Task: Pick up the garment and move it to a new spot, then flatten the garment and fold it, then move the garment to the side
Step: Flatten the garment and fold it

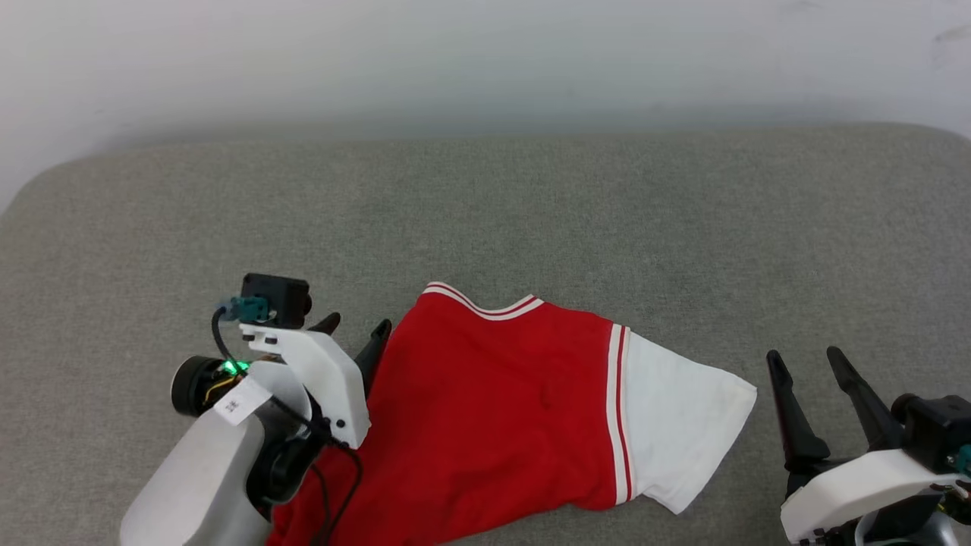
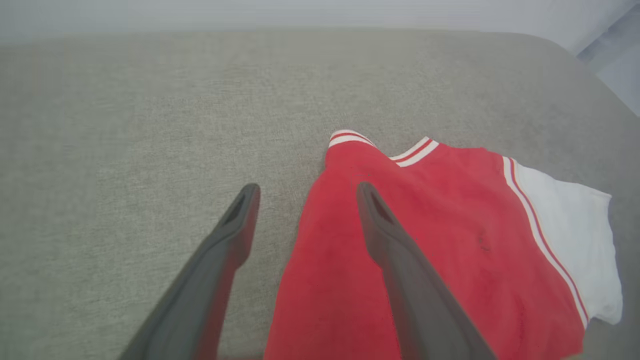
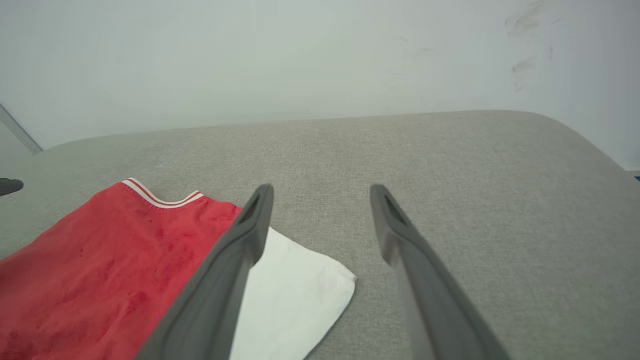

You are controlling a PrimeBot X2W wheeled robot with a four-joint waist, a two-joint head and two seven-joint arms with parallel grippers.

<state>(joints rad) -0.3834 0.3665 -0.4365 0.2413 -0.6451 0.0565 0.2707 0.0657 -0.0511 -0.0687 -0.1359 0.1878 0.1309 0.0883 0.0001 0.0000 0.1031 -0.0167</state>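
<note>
While the garment lies on the cushion, my left gripper straddles its edge, spread, and my right gripper stands spread near the sleeve: grasp step, I judge, requiring lowering and pinching.

The left gripper sits at the lower left, its two dark fingers spread apart and pointing up, on a pale forearm angled inward; the right gripper sits at the lower right, fingers likewise parted
</note>
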